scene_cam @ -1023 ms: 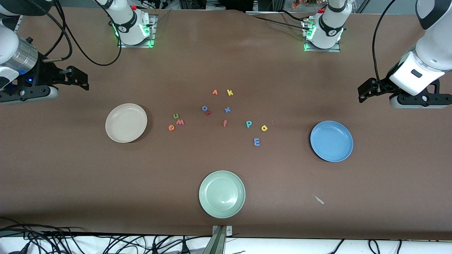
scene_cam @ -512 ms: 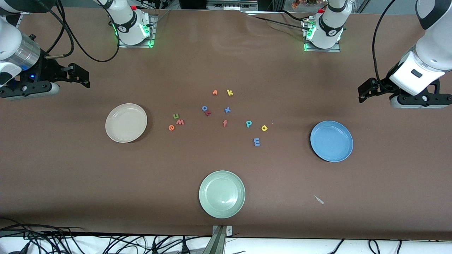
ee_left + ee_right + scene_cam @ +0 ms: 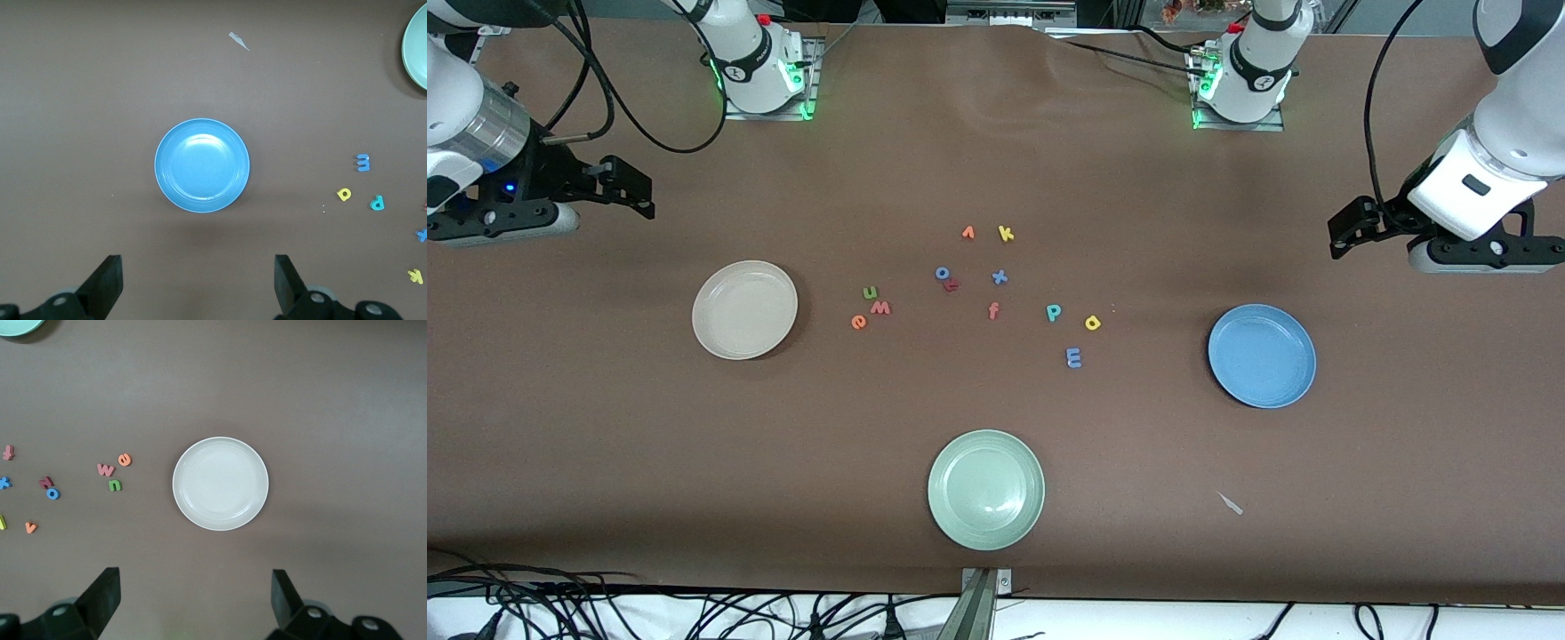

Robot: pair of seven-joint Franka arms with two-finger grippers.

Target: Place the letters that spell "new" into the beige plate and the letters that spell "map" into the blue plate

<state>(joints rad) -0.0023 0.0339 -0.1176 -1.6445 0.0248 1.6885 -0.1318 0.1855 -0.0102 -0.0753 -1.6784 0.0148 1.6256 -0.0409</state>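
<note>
The green n (image 3: 870,292), red-pink w (image 3: 881,308) and orange e (image 3: 858,322) lie grouped beside the empty beige plate (image 3: 744,309). The teal p (image 3: 1054,312), yellow a (image 3: 1092,323) and blue m (image 3: 1073,357) lie between the table's middle and the empty blue plate (image 3: 1262,356). My right gripper (image 3: 193,600) hangs open over bare cloth near the beige plate (image 3: 220,483). Over bare cloth by the blue plate (image 3: 202,165), my left gripper (image 3: 198,283) is open too. Neither holds anything.
A pale green plate (image 3: 985,489) sits nearest the front camera. Other letters lie mid-table: orange v (image 3: 967,233), yellow k (image 3: 1006,234), blue o (image 3: 943,273), blue x (image 3: 1000,276), orange f (image 3: 993,310). A small pale scrap (image 3: 1232,504) lies near the front edge.
The right arm's hand has drifted a little toward the robots' side of the table. The left arm and all letters are unmoved.
</note>
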